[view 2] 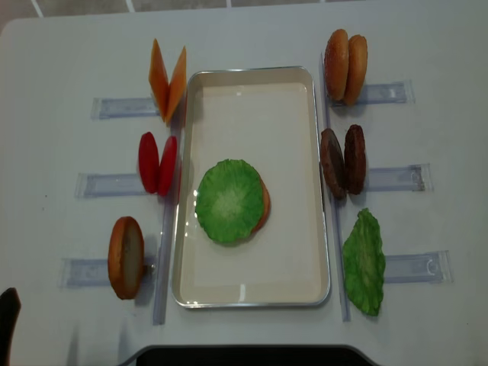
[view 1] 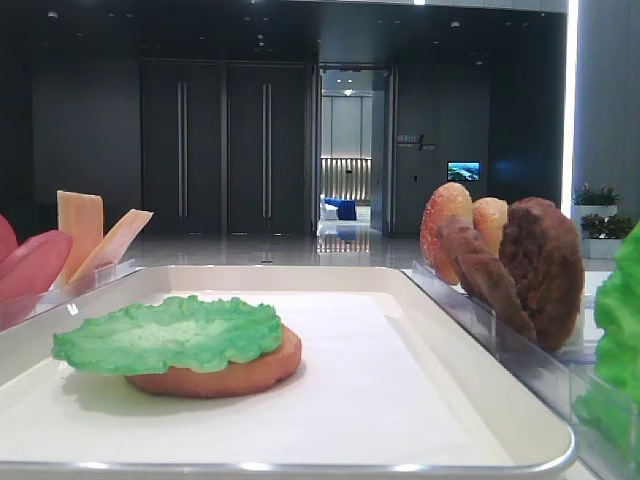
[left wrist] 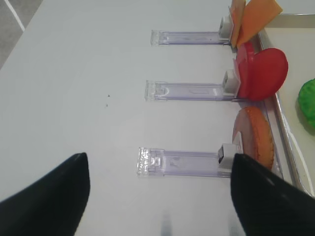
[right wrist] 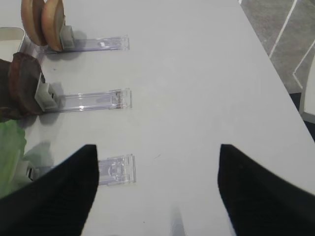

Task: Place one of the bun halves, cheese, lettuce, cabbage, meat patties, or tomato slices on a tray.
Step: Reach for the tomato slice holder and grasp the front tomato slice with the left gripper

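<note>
The white tray [view 2: 252, 75] lies mid-table and holds a bun half [view 2: 264, 207] with a green lettuce leaf [view 2: 229, 200] on top. The racks on the left carry cheese [view 2: 168, 80], tomato slices [view 2: 158, 163] and one bun half [view 2: 126, 257]. On the right stand two bun halves [view 2: 345, 66], meat patties [view 2: 342, 162] and another lettuce leaf [view 2: 364, 261]. Cabbage is out of view. My left gripper [left wrist: 158, 156] hangs open and empty over the table, left of the near bun rack. My right gripper [right wrist: 157, 145] is open and empty, right of the lettuce rack.
Narrow clear plastic racks [left wrist: 182, 162] [right wrist: 93, 101] stick out from both long sides of the tray. The table's far right edge and the grey floor [right wrist: 290, 29] show in the right wrist view. A dark robot base [view 2: 244, 354] sits at the front edge.
</note>
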You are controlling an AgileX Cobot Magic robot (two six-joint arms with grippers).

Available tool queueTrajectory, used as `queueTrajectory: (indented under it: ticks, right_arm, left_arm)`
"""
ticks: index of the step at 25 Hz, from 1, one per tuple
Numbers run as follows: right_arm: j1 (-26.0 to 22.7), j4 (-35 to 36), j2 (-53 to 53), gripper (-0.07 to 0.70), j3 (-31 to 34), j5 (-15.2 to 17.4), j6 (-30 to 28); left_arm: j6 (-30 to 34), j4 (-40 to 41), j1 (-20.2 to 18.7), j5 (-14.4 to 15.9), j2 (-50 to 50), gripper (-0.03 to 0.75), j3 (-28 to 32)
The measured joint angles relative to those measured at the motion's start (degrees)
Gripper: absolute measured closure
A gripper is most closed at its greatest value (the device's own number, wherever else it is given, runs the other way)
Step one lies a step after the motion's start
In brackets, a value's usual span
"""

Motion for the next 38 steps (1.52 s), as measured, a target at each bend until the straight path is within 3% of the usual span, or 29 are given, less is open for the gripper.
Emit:
queueTrajectory:
  ticks: [38]
  right_arm:
    - [0.0, 0.0, 0.0, 0.145, 0.0, 0.0, 0.04]
  left_arm:
    - [0.0, 0.0, 0.0, 0.0, 0.0, 0.02, 0.0]
